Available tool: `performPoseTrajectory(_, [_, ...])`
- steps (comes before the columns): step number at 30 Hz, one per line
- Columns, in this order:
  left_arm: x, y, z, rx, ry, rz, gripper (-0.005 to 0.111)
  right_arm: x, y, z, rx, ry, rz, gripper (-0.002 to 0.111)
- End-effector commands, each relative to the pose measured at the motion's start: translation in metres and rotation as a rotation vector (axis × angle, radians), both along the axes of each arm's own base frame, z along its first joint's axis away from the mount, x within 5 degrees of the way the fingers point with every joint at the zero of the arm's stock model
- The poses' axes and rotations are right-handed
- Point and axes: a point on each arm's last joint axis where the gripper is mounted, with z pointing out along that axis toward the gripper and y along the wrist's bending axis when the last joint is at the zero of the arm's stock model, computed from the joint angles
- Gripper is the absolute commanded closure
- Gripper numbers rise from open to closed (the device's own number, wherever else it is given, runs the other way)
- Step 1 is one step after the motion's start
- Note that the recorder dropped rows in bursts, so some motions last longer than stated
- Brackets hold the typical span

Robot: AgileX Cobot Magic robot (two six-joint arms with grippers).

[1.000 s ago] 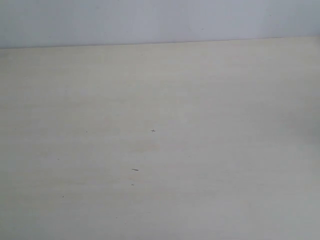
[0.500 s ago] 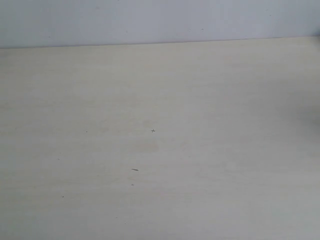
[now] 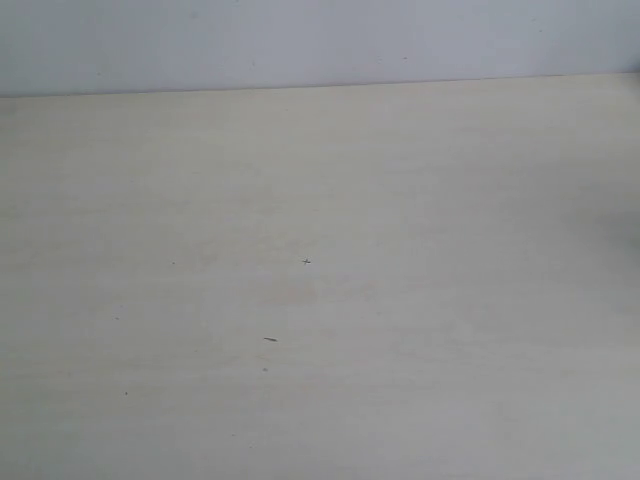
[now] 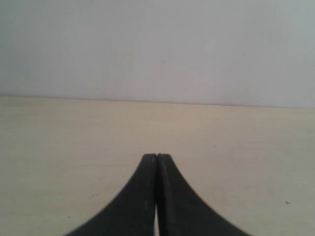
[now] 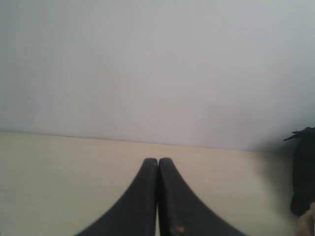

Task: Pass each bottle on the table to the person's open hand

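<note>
Left gripper [image 4: 156, 157] and right gripper [image 5: 158, 160] are pointing across the table [image 3: 420, 180], fingers pressed together; a black shape [image 5: 303, 172], too cropped to identify, is standing near the table's far edge

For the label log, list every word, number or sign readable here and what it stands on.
None: no text shows in any view.
The table bears only tiny dark specks, no writing.
The wall, the left pincer and the right pincer carry no lettering.
</note>
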Motion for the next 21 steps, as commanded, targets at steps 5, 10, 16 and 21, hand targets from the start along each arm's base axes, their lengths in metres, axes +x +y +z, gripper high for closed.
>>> performPoseTrajectory(5, [0.000, 0.000, -0.001, -0.063, 0.002, 0.007, 0.107, 0.000, 0.001, -0.002, 0.002, 0.003, 0.007, 0.108])
performPoseTrajectory(10, [0.000, 0.000, -0.001, -0.063, 0.002, 0.007, 0.107, 0.000, 0.001, -0.002, 0.002, 0.003, 0.007, 0.108])
performPoseTrajectory(16, [0.000, 0.000, -0.001, -0.063, 0.002, 0.007, 0.107, 0.000, 0.001, -0.002, 0.003, 0.002, 0.008, 0.108])
performPoseTrajectory(21, [0.000, 0.000, -0.001, -0.063, 0.002, 0.007, 0.107, 0.015, 0.022, -0.023, 0.121, -0.163, 0.067, 0.108])
